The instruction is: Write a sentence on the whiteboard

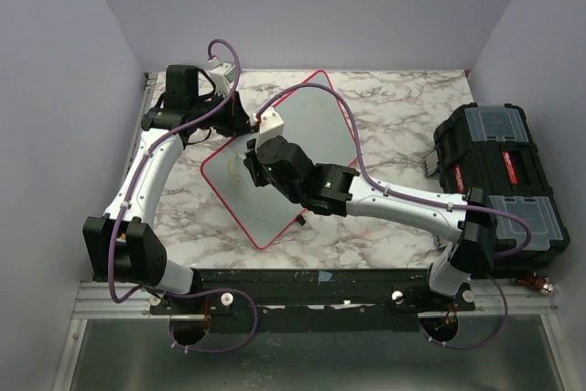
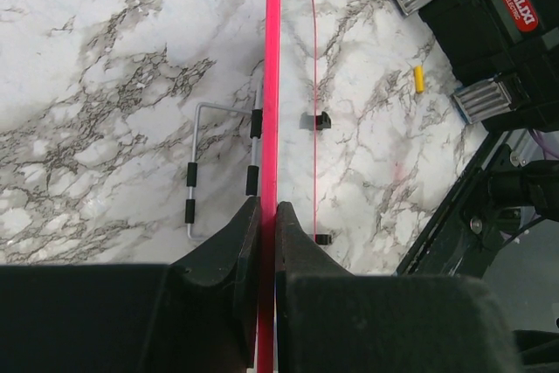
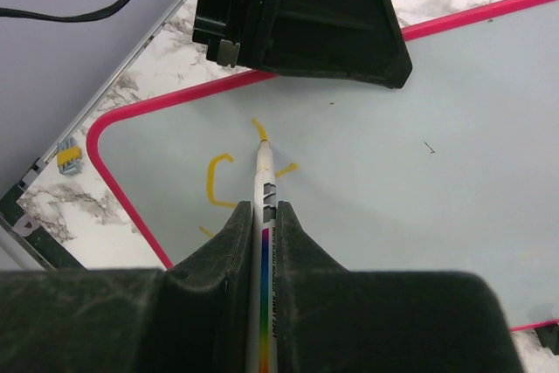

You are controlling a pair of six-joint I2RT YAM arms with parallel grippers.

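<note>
The whiteboard (image 1: 316, 130) lies tilted on the marble table, a pale grey sheet with a red-pink rim. My left gripper (image 2: 267, 207) is shut on that rim (image 2: 272, 85), at the board's far left edge (image 1: 249, 131). My right gripper (image 3: 262, 209) is shut on a white marker (image 3: 262, 172) with a rainbow stripe. The marker's yellow tip touches the board (image 3: 393, 155) near its left corner. Of the sentence, only a few yellow strokes show: a C-like curve (image 3: 214, 181) and short dashes beside the tip (image 3: 286, 167). My left gripper's body (image 3: 297, 15) looms just beyond the writing.
A black toolbox (image 1: 499, 185) stands at the right of the table, also seen in the left wrist view (image 2: 489, 24). A small yellow cap (image 2: 418, 79) lies near it. A bent metal rod with black sleeves (image 2: 194, 172) rests under the board's edge. Walls enclose the table.
</note>
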